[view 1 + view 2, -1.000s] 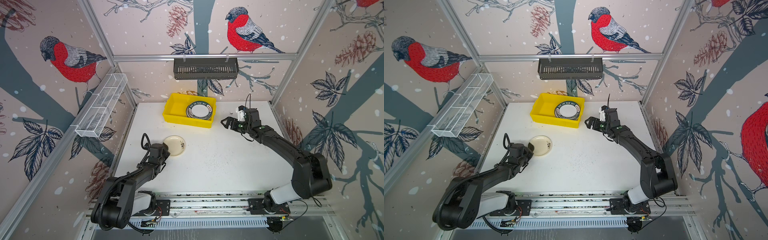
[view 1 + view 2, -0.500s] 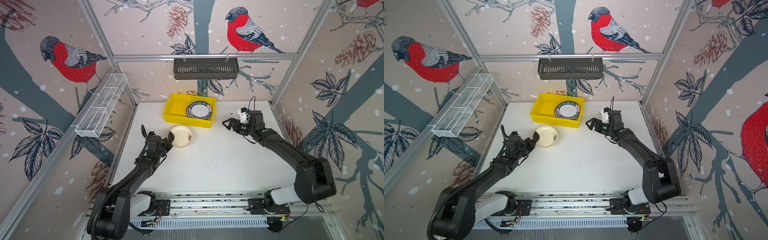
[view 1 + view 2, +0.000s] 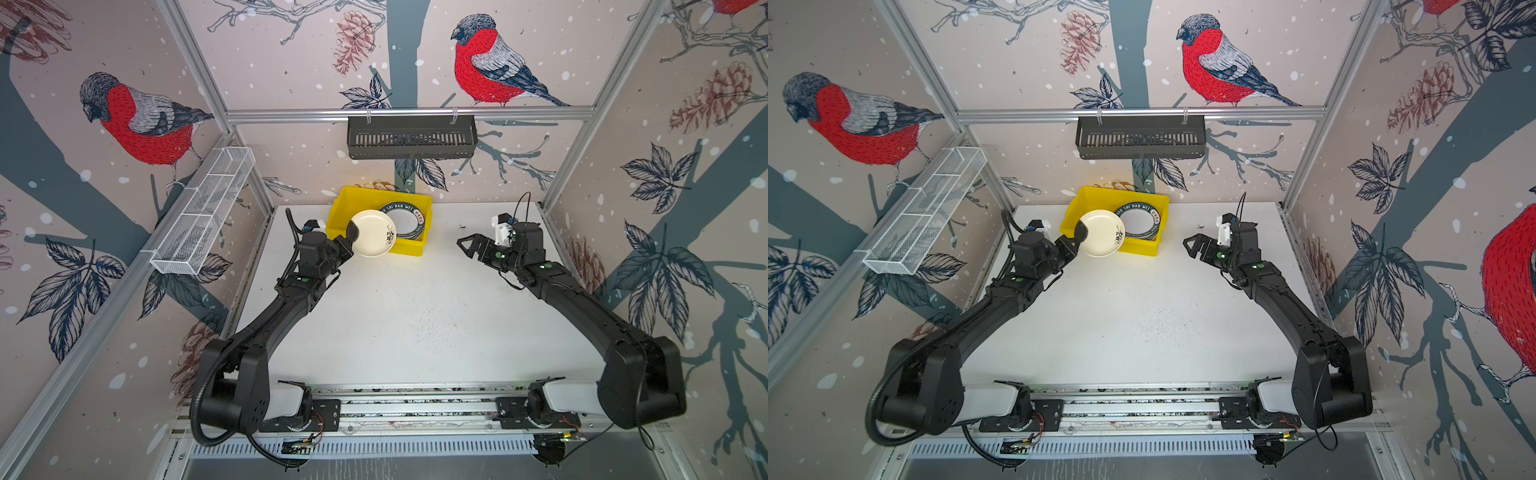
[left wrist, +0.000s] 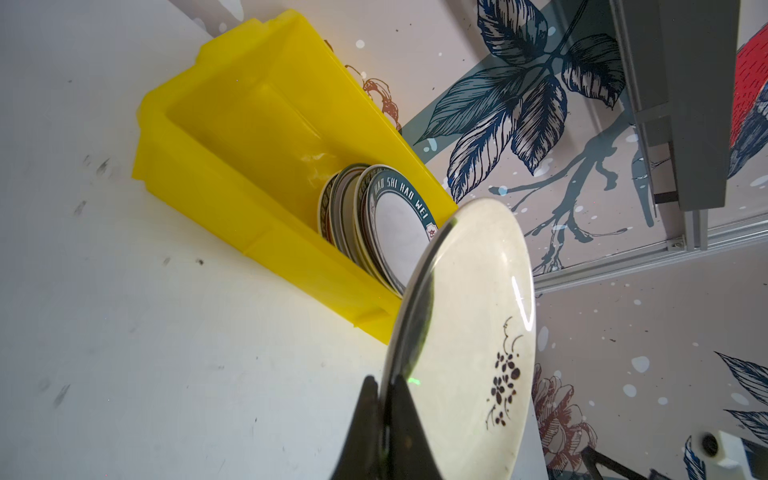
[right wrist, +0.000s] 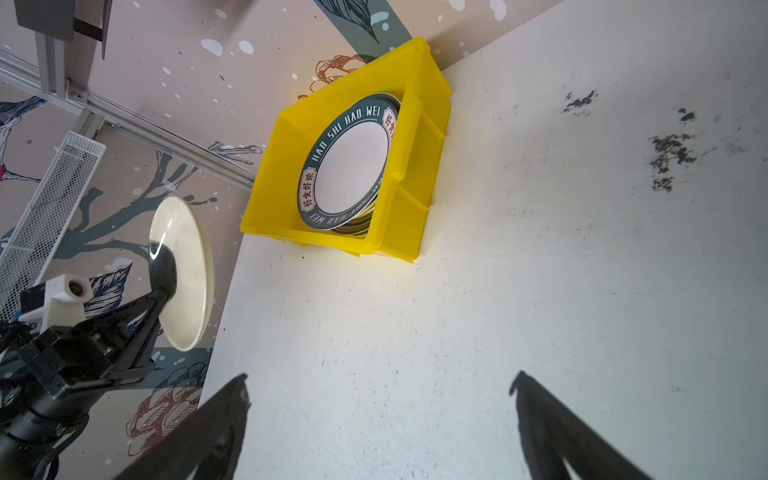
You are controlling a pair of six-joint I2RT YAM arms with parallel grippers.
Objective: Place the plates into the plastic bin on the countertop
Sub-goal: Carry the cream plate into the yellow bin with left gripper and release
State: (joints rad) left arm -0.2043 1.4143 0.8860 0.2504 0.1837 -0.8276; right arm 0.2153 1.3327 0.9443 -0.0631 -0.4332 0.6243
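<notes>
My left gripper [image 3: 352, 240] [image 4: 384, 380] is shut on the rim of a cream floral plate [image 3: 372, 233] [image 3: 1103, 233] [image 4: 469, 332]. It holds the plate in the air, tilted, over the near left corner of the yellow plastic bin [image 3: 341, 208] [image 4: 216, 166]. The bin stands at the back of the white countertop [image 3: 395, 316]. Inside it, a stack of several plates [image 3: 409, 220] [image 5: 349, 166] leans at the right end, topped by a white plate with a dark lettered rim. To the right of the bin my right gripper [image 3: 467, 247] [image 5: 380, 380] hangs open and empty above the countertop.
A dark slotted basket [image 3: 411, 137] hangs on the back wall above the bin. A white wire mesh tray [image 3: 203, 216] is fixed along the left wall. Aluminium rails [image 3: 415, 399] with both arm bases run along the front edge. Dark scuffs [image 5: 669, 153] mark the countertop's right part.
My left gripper has lifted the cream plate off the countertop and carried it back and to the right, up to the bin. The right gripper has drawn slightly away from the bin, still open.
</notes>
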